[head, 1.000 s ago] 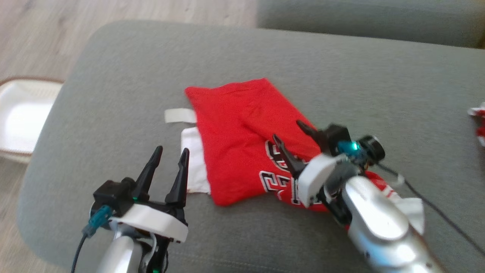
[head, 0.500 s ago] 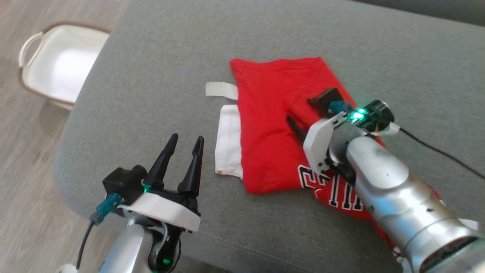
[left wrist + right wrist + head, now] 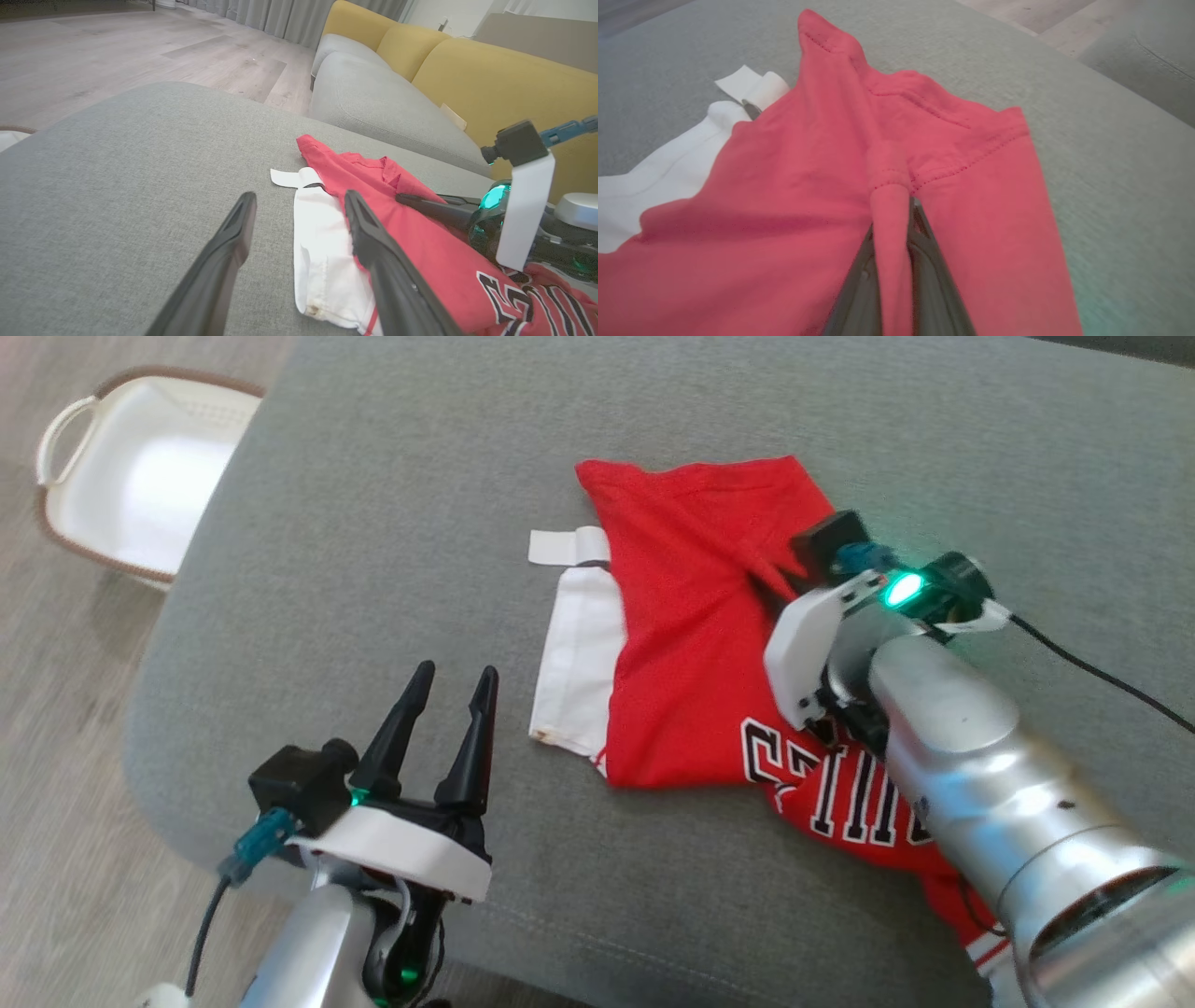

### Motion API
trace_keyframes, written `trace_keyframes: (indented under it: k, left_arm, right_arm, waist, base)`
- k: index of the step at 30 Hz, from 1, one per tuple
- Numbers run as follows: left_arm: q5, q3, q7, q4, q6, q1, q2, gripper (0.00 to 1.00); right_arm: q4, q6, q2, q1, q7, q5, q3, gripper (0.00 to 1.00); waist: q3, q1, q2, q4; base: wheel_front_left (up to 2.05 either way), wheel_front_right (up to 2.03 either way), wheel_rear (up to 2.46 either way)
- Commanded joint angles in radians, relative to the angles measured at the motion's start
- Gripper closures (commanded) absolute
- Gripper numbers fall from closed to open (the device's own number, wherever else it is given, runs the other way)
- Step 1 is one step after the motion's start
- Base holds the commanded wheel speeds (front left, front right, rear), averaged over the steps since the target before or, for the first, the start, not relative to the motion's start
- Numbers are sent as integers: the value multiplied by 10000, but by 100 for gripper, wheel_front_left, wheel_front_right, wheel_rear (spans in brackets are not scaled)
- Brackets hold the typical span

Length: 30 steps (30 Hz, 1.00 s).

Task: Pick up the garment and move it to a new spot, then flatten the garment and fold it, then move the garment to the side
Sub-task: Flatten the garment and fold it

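While our right pincer (image 3: pixel 899 212) pinches a fold of the garment (image 3: pixel 691 644), its white edge (image 3: pixel 579 653) lies just right of our spread left pincer (image 3: pixel 456 670).

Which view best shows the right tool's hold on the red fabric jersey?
Right wrist view: a ridge of the red fabric jersey is pinched in the right tool. Left wrist view shows that tool side-on over the jersey; head view has its housing covering the fingertips.
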Motion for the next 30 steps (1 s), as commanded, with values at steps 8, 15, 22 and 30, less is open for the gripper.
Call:
trace_keyframes:
  k: [8, 15, 22, 30]
  left_arm:
    - [117, 474, -78, -356, 3, -371, 42, 0]
    - [200, 490, -78, -408, -20, -265, 41, 0]
    - [244, 483, -78, -400, -47, -183, 41, 0]
    - [311, 503, -78, -336, -65, -74, 41, 0]
  right_arm:
    - [804, -9, -935, -1481, -1687, 347, -1335, 100]
    - [1343, -9, -3014, -2064, -2323, 216, -3007, 100]
    - [1426, -9, -4335, -1600, -2361, -490, -4969, 100]
    - [1430, -9, -3734, -1001, -2514, -1670, -6467, 0]
  waist:
    - [-268, 0, 0, -786]
    - [-409, 0, 0, -1213]
    - [-529, 0, 0, -1512]
    - [-827, 0, 0, -1790]
  base:
    - [0, 0, 0]
    - [0, 0, 0]
    - [0, 0, 0]
    - [0, 0, 0]
